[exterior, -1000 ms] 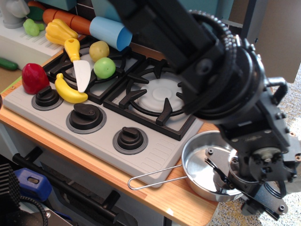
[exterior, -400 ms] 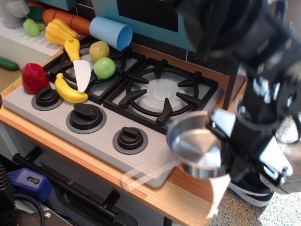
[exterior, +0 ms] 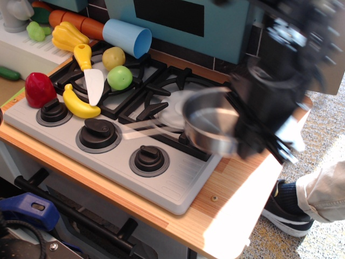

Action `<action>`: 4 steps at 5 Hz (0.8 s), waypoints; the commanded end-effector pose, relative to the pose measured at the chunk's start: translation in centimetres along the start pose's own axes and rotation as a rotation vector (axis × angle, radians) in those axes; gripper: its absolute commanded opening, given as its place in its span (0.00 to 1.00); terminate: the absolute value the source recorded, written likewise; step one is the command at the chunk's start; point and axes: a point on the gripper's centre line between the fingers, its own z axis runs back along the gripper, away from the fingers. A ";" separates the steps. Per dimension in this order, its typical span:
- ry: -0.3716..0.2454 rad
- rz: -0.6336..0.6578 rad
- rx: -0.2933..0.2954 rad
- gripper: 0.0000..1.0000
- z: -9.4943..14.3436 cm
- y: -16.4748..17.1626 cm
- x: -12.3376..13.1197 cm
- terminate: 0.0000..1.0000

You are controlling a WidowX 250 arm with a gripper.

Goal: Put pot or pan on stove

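The shiny steel saucepan [exterior: 211, 127] hangs in the air over the right burner grate [exterior: 161, 102] of the grey toy stove [exterior: 178, 178], tilted and motion-blurred. Its thin wire handle [exterior: 145, 126] points left over the knobs. My gripper [exterior: 249, 129] is a dark blurred mass at the pan's right rim and is shut on it. The fingertips are hidden by blur and by the pan. The three dark knobs [exterior: 149, 158] line the stove's front.
The left burner holds a green ball [exterior: 119, 77], a yellow ball [exterior: 114, 56] and a toy knife [exterior: 90, 73]; a banana [exterior: 78, 102] and a red pepper [exterior: 39, 89] lie beside its grate. A light blue cup [exterior: 128, 36] lies behind. The wooden counter edge [exterior: 237, 205] is at the right, a person's shoe [exterior: 285, 213] beyond.
The pan has been lifted off the wooden counter at the right and carried up and left over the right burner. The arm swung up and back with it.
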 end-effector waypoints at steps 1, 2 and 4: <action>-0.130 -0.065 -0.037 0.00 -0.2 4.4 -0.9 0.00; -0.152 -0.078 -0.013 0.00 -0.8 4.8 -1.6 0.00; -0.240 -0.237 -0.010 1.00 -1.6 5.9 -2.0 0.00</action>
